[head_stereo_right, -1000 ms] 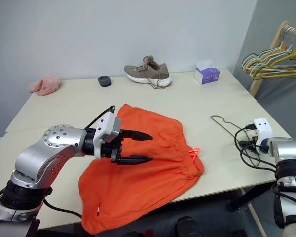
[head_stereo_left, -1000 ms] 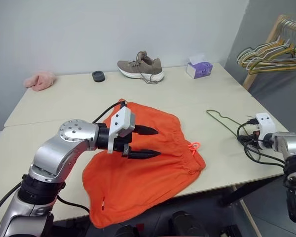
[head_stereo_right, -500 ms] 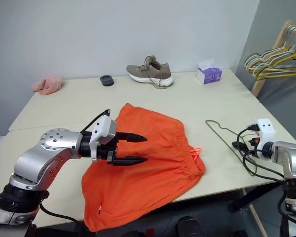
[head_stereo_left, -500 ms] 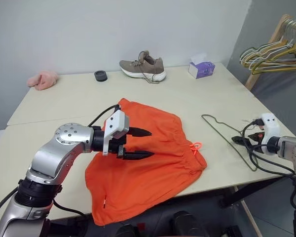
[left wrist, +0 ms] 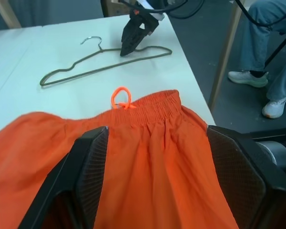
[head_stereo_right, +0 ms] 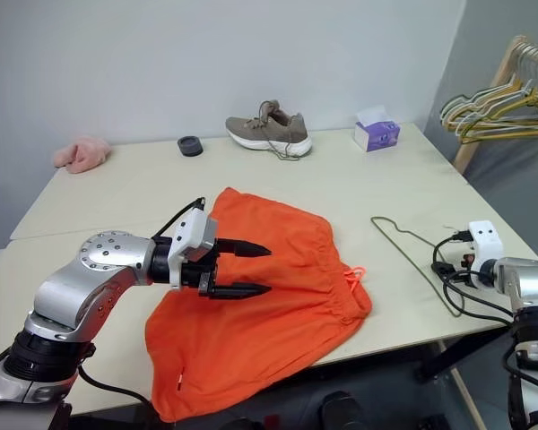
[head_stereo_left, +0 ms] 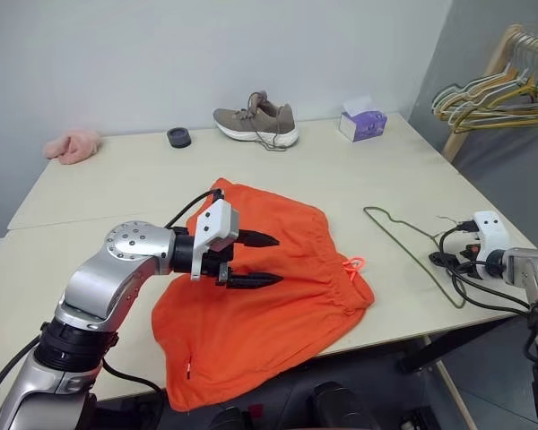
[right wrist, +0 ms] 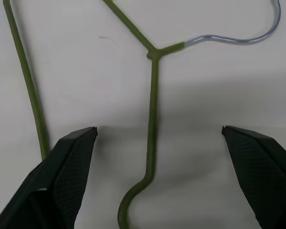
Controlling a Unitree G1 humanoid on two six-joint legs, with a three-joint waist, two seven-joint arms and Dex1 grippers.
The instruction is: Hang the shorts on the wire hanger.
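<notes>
Wire hanger (head_stereo_left: 415, 253): shifted leftward across the table (head_stereo_left: 117, 188), nearer the shorts (head_stereo_left: 278, 305); right gripper (right wrist: 157, 176): jaws now spread wide, hanger wire lying loose between them.

Bright orange shorts (head_stereo_left: 260, 296), olive-green wire hanger (head_stereo_left: 412, 251) with a bare silver hook, cream table (head_stereo_left: 117, 179).

Soft, even overhead light fills the room, with no glare on the pale table (head_stereo_left: 359, 170). The orange shorts (head_stereo_left: 278, 296) read sharp and saturated. Faint, diffuse shadows sit under the shoe (head_stereo_left: 256, 121) and beside the wire hanger (right wrist: 152, 109). In the wrist views, the near fingers (left wrist: 86, 176) look slightly soft.
</notes>
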